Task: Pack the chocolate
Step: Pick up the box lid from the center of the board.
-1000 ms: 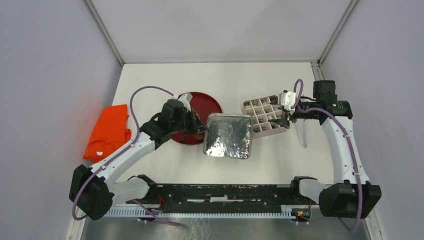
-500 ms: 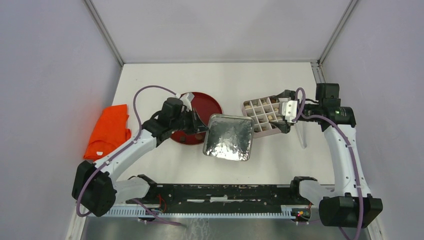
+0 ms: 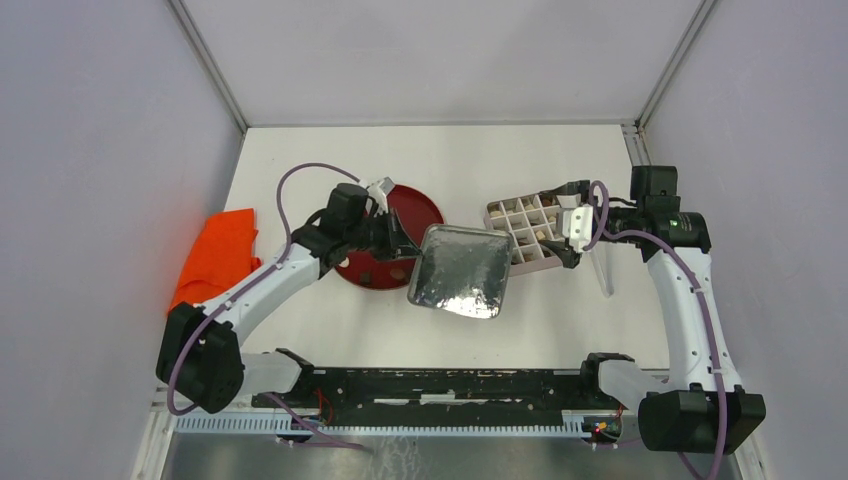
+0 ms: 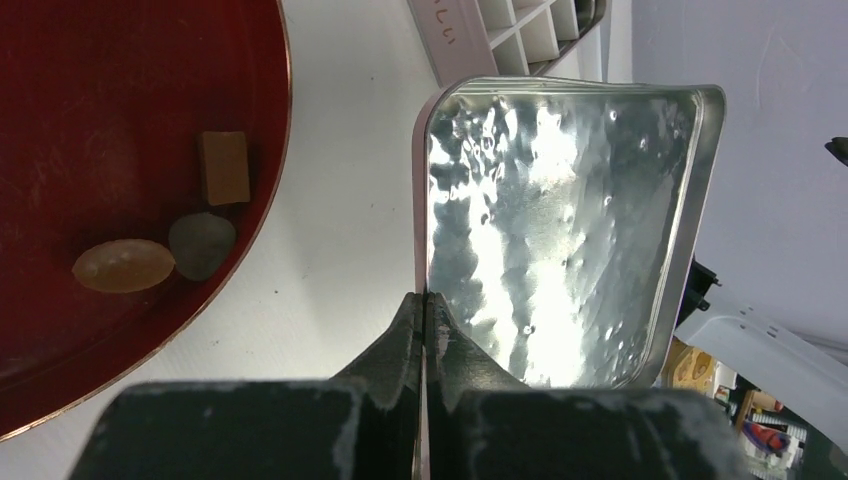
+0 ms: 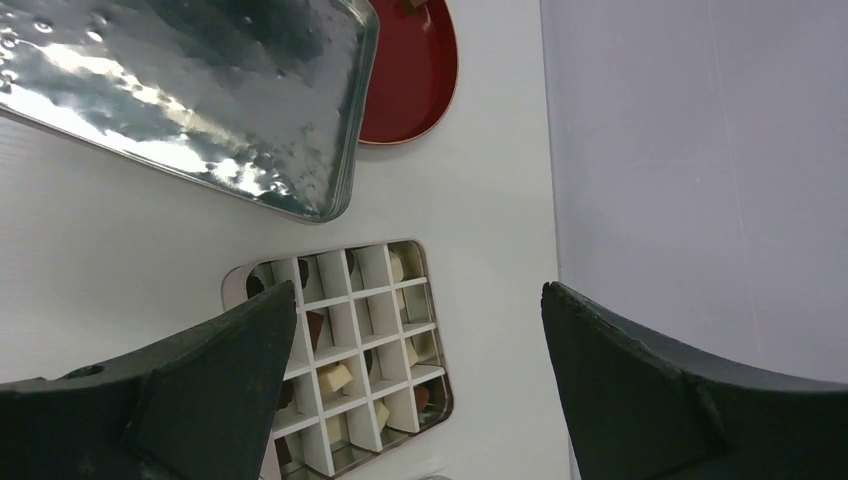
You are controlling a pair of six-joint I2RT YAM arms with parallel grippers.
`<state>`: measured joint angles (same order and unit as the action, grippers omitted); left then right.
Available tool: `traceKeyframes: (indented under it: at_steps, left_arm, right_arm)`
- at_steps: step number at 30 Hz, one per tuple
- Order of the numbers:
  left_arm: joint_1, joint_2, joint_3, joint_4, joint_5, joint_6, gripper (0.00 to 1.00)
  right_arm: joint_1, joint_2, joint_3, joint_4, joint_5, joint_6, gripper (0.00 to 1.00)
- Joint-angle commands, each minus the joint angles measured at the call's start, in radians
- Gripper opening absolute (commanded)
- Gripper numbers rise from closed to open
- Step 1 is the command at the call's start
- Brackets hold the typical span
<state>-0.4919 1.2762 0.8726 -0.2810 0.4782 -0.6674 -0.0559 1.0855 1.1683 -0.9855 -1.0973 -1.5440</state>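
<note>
At least four chocolate pieces lie on the red plate [image 4: 100, 100]: a brown square [image 4: 224, 166], a dark round one [image 4: 202, 244], a caramel oval [image 4: 123, 265] and a cream one. My left gripper [image 4: 423, 296] is shut on the left rim of the silver tin lid [image 4: 560, 230], which is tilted up off the table. From above, the lid [image 3: 460, 270] hangs between the plate [image 3: 415, 208] and the pinkish grid box [image 3: 522, 232]. Several cells of the box [image 5: 340, 360] hold chocolate, one a cream piece [image 5: 335, 378]. My right gripper [image 5: 419, 290] is wide open above the box's right side, holding nothing.
An orange cloth [image 3: 215, 255] lies at the table's left edge. A clear plastic strip [image 3: 601, 270] rests right of the box, under the right arm. Grey walls close in the table on three sides.
The left arm has swung right, turning the lid slightly. The right gripper has opened wider and drawn back a little over the box's right edge.
</note>
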Motion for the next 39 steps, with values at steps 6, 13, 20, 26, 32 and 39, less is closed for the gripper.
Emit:
traceKeyframes:
  at_steps: [6, 13, 20, 26, 32, 39]
  left_arm:
    - [0.008, 0.040, 0.086, 0.042, 0.112, 0.029, 0.02]
    - [0.009, 0.071, 0.112, 0.015, 0.146, 0.050, 0.02]
    - [0.013, 0.117, 0.164, -0.022, 0.186, 0.076, 0.02]
    - [0.016, 0.187, 0.212, -0.039, 0.238, 0.081, 0.02]
    - [0.023, 0.268, 0.295, -0.097, 0.269, 0.115, 0.02]
    - [0.029, 0.355, 0.378, -0.124, 0.324, 0.114, 0.02]
  right_arm:
    - [0.004, -0.005, 0.047, -0.050, -0.034, -0.128, 0.98]
    - [0.006, 0.006, 0.061, -0.127, -0.093, -0.310, 0.98]
    - [0.037, 0.016, 0.057, -0.114, -0.061, -0.377, 0.98]
    - [0.082, 0.007, 0.061, -0.098, -0.004, -0.408, 0.98]
    - [0.140, 0.012, 0.043, -0.242, 0.106, -0.630, 0.98]
    - [0.182, -0.054, -0.071, -0.243, 0.218, -0.676, 0.98]
